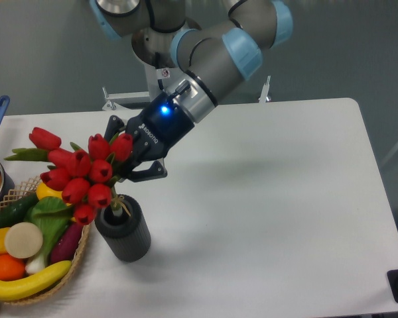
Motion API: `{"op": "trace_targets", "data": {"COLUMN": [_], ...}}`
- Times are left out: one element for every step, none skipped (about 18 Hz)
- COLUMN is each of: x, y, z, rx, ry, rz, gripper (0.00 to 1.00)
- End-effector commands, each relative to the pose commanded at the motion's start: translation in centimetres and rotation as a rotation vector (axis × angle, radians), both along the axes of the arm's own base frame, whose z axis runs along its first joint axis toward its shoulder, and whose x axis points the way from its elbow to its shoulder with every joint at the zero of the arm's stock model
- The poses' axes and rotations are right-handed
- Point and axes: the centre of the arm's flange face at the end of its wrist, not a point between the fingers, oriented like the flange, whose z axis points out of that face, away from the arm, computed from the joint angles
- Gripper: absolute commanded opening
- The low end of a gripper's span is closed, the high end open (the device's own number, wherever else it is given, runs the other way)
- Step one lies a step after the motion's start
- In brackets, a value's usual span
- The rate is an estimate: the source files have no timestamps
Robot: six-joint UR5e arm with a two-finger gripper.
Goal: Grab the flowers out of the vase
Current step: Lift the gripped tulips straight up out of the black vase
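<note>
Dark jaws (127,173) closed on bunch of red tulip buds with green stems (83,177), stem ends just above mouth of ribbed dark-grey cylindrical vase (123,230), bunch tilted up-left.

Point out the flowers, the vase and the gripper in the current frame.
flowers (86,177): fixed camera view, on a red bud mid-bunch.
vase (127,240): fixed camera view, on its ribbed side wall.
gripper (129,167): fixed camera view, midway between the fingertips at the stems.

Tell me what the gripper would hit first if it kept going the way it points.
The gripper points down-left, shut on the flowers. Beyond them, it would likely meet the wicker basket of toy produce; depth is unclear.
</note>
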Motion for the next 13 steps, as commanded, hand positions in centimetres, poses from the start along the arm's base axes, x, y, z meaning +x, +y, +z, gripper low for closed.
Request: {"op": "trace_targets", "data": {"x": [-0.4,-0.6,-0.9,-1.5,-2.0,-2.5,-3.2,-3.7,-4.0,-4.2,-4.6,-5.0,-5.7], "y": [-0.1,-0.2,-0.3,-0.5,-0.7,-0.8,-1.1,-1.3,-1.4,-1.5,-1.8,-2.1,-2.6], "z": [0.4,0.9,1.4,1.9,2.5,3.3,4.1,4.9,5.5,5.6,5.7,5.7,5.7], "rx": [-0.001,0.001,0.001,-0.001,0.0,0.002,0.003,0.006,0.006,0.004,0.006,0.005,0.005], "ry": [-0.008,-0.012,-0.019,-0.029,-0.034,-0.036,-0.043,-0.053,-0.06,-0.066,-0.065,-0.066,-0.066], "rz": [0.009,0.015,0.023,0.037,0.051,0.062,0.078,0.088,0.098,0.103,0.112,0.12,0.135], "gripper": [0.02,0.02,0.02,0.02,0.02,0.02,0.02,0.02,0.02,0.02,0.02,0.02,0.02]}}
